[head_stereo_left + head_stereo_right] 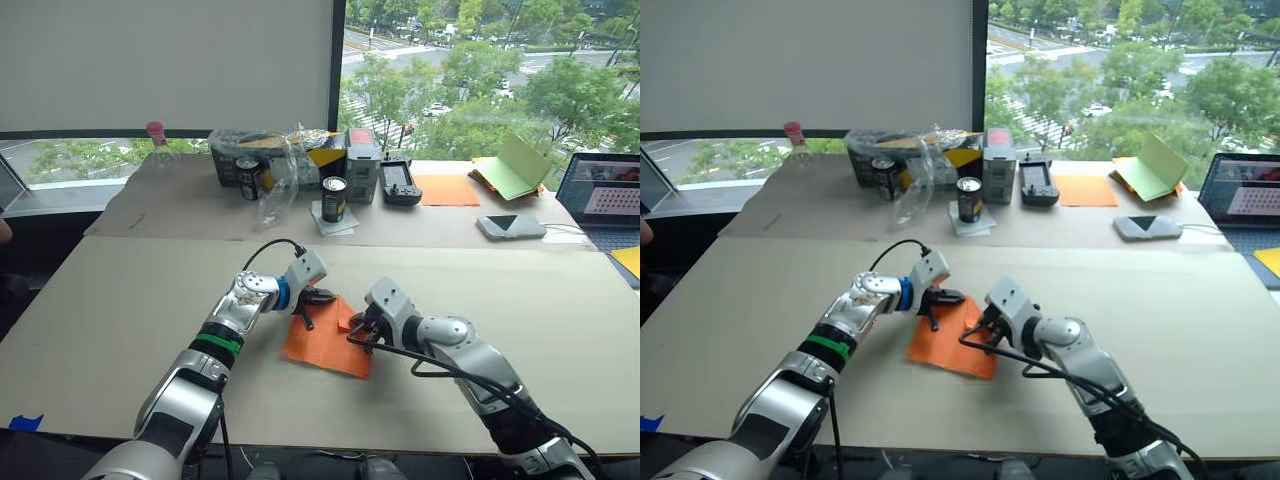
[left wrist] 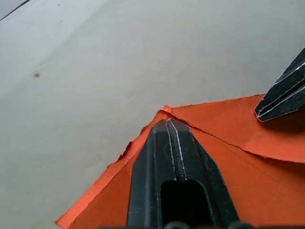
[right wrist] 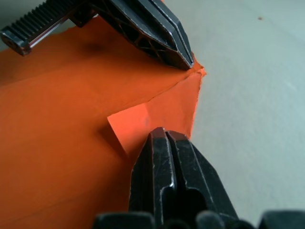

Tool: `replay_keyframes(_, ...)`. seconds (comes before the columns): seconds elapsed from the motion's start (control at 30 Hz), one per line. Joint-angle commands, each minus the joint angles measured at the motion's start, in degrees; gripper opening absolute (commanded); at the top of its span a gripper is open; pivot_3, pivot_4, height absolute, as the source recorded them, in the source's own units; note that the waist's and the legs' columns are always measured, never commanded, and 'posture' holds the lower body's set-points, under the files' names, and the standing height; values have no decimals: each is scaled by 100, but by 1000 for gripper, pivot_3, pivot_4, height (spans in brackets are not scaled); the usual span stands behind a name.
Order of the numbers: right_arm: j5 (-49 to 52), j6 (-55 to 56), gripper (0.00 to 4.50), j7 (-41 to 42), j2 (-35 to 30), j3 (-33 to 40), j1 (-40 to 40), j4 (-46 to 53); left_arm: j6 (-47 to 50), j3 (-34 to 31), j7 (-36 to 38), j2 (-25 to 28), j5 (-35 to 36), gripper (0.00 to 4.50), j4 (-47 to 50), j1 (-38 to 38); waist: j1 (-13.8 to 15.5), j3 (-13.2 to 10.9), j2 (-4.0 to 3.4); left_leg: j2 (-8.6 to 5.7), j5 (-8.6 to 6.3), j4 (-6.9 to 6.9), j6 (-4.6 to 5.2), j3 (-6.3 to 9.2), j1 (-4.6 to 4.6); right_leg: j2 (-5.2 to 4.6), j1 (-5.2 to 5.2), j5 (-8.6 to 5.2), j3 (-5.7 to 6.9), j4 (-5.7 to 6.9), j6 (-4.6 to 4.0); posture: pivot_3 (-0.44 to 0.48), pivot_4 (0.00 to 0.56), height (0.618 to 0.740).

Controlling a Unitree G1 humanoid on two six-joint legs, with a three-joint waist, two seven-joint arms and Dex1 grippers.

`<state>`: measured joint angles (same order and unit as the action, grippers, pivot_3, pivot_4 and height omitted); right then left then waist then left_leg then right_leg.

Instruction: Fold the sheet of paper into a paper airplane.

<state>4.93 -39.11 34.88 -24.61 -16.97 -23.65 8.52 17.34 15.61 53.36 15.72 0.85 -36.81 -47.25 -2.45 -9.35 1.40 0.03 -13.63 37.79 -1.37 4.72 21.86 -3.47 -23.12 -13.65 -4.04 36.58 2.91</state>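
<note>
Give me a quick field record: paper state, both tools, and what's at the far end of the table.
paper: sheet of paper flat on the table, corner flaps folded toward a point
left tool: shut, tip pressing at the paper's point
right tool: shut, tip on a folded flap
far end: cans, phone, laptop, light green booklet
</note>
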Motion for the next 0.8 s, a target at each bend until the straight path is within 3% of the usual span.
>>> replay_keyframes(0.03, -156, 37, 42, -72, 91, -151, 78, -242, 208, -97, -72, 168, -71, 0, 85, 27, -7, 0, 0, 0, 0, 0, 0, 0, -4, 0, 0, -1, 0, 10, 0, 0, 150, 732)
replay_keyframes(0.3, -258, 80, 42, -38, 197, -290, 190, -403, 794, -477, -34, 64, 354, 0, 670, -213, -18, 0, 0, 4, 0, 0, 0, 3, -10, 6, -3, -24, 1, 24, 34, 0, 150, 732)
replay_keyframes(0.8, -296, -231, 42, -206, 311, -205, 427, -129, 184, 232, -169, -296, -234, 0, 343, 57, -21, 0, 0, 4, 0, -1, 0, 2, -10, 6, -2, -23, -1, 21, 31, 0, 150, 732)
